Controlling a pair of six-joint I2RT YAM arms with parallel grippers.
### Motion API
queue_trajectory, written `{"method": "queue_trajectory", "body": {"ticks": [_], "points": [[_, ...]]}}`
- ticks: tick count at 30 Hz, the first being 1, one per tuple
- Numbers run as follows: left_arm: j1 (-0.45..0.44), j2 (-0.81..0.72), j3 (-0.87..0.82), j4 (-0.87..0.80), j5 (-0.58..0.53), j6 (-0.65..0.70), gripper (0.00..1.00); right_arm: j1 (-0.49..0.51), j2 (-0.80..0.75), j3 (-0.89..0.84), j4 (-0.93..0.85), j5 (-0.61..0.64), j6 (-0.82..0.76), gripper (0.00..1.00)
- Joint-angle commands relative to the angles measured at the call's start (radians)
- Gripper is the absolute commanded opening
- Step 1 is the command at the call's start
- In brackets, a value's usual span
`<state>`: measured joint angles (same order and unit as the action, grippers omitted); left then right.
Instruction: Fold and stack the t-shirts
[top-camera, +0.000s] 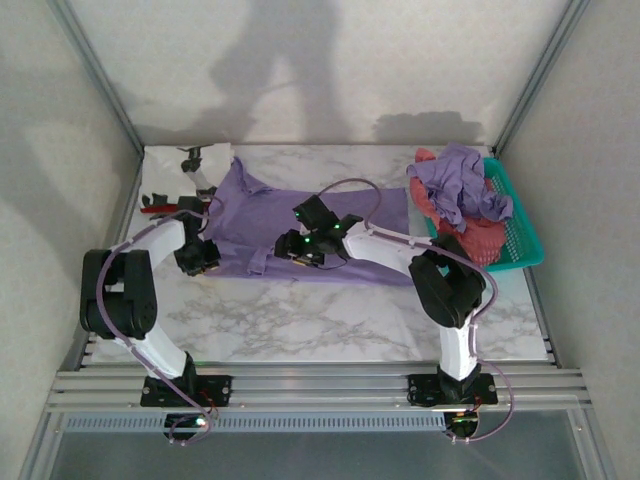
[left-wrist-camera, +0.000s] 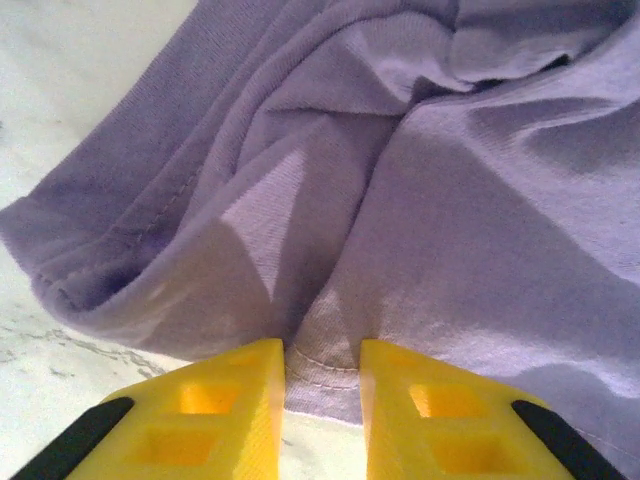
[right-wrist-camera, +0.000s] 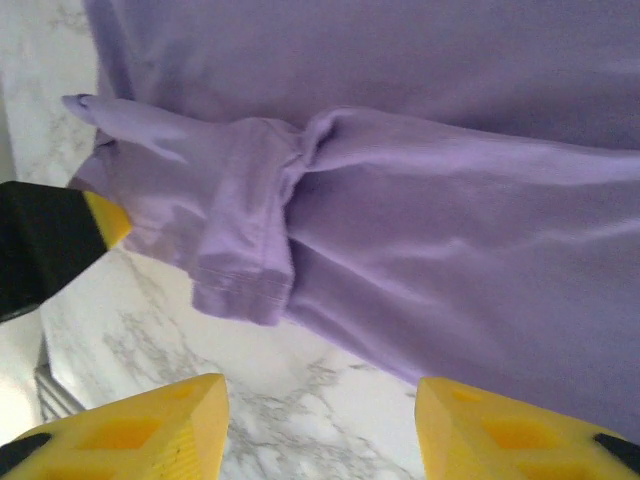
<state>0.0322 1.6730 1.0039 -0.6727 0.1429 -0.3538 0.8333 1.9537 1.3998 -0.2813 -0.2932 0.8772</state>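
Folding step: lavender shirt spread flat. Left pincer narrow, seemingly about to pinch its edge; right pincer wide, sleeve ahead (10 o'clock). Next: right grips, both fold across.

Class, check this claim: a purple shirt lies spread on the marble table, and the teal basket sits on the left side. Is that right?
No. The top view shows the basket on the right side, not the left. The purple shirt does lie spread on the marble table.
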Motion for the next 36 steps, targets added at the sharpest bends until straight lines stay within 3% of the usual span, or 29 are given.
{"method": "queue_trajectory", "body": {"ticks": [1, 9, 15, 20, 36], "points": [[0.014, 0.011, -0.011, 0.006, 0.016, 0.024, 0.26, 0.023, 0.053, 0.049, 0.048, -0.045, 0.035, 0.53], [0.017, 0.014, -0.036, 0.03, 0.055, 0.02, 0.28, 0.039, 0.175, 0.127, 0.083, -0.079, 0.067, 0.53], [0.018, 0.003, -0.023, 0.018, 0.034, 0.024, 0.1, 0.044, 0.211, 0.146, 0.106, -0.107, 0.083, 0.53], [0.024, -0.017, 0.014, -0.006, 0.035, 0.026, 0.04, 0.045, 0.219, 0.136, 0.138, -0.126, 0.1, 0.52], [0.031, -0.042, 0.048, -0.037, 0.049, 0.027, 0.03, 0.06, 0.282, 0.199, 0.141, -0.171, 0.114, 0.47]]}}
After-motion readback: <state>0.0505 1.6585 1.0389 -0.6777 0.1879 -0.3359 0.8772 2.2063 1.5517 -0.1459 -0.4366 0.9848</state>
